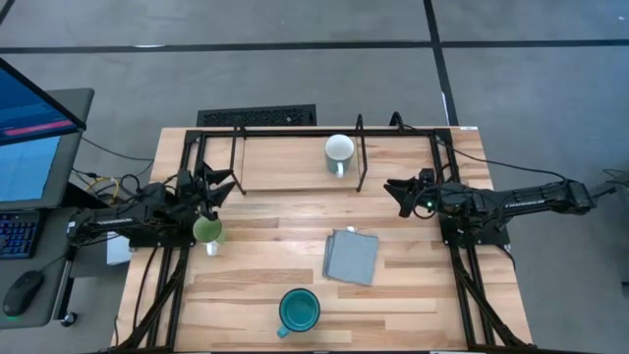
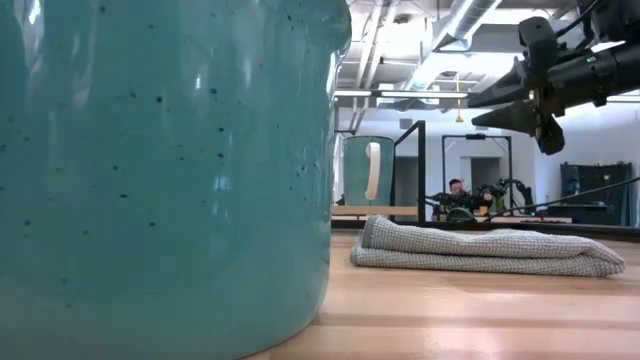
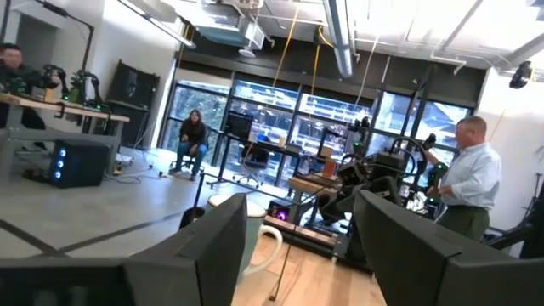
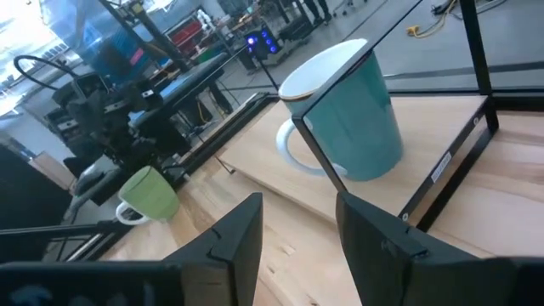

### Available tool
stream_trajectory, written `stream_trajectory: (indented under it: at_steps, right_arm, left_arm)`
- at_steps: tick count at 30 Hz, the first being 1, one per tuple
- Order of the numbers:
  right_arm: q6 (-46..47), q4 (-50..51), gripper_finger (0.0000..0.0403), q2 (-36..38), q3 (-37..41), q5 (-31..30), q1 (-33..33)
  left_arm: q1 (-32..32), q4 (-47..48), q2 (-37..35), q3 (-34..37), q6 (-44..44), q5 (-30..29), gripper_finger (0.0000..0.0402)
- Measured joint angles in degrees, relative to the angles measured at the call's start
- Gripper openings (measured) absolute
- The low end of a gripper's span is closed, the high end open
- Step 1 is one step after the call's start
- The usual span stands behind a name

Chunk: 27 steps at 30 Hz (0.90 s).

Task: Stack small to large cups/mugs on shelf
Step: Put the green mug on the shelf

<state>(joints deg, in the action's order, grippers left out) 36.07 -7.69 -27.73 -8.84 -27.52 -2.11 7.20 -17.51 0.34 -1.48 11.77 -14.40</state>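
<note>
Left claw [image 1: 226, 187] stands wide and empty, green mug [image 1: 207, 231] just beside it: swing carelessly and you topple it. Right claw [image 1: 396, 195] waits, parted.

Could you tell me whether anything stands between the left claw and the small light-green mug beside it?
Nothing visible does. In the high view the left claw sits right next to the light-green mug at the table's left edge, with bare wood and black frame rails around them. The grey folded cloth lies well off toward the table's middle.
</note>
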Motion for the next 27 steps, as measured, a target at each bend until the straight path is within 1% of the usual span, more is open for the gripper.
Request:
stream_trajectory:
  at_steps: [3,6,10,14,16,19,22,27]
  right_arm:
    - [0.0,0.0,0.0173,0.0,0.0,0.0,0.0]
    - [0.0,0.0,0.0173,0.0,0.0,-0.1,0.0]
    - [0.0,0.0,0.0173,0.0,0.0,-2.9,0.0]
    - [0.0,0.0,0.0173,0.0,0.0,-5.0,0.0]
    - [0.0,0.0,0.0173,0.0,0.0,-5.5,0.0]
    - [0.0,0.1,0.0173,0.0,0.0,-5.6,0.0]
    - [0.0,0.0,0.0173,0.0,0.0,-5.6,0.0]
    - [0.0,0.0,0.0173,0.0,0.0,-5.6,0.0]
  left_arm:
    - [0.0,0.0,0.0,0.0,0.1,0.6,0.0235]
    - [0.0,0.0,0.0,0.0,0.0,0.6,0.0266]
    - [0.0,0.1,0.0,0.0,0.3,-3.2,0.0301]
    - [0.0,0.9,0.0,0.0,0.4,-4.5,0.0313]
    - [0.0,0.8,0.0,0.0,0.2,-4.3,0.0313]
    - [0.0,0.8,0.0,0.0,-3.2,-2.6,0.0313]
    - [0.0,6.0,0.0,-2.3,-5.1,-1.4,0.0313]
    - [0.0,20.4,0.0,-10.4,-4.8,-1.5,0.0313]
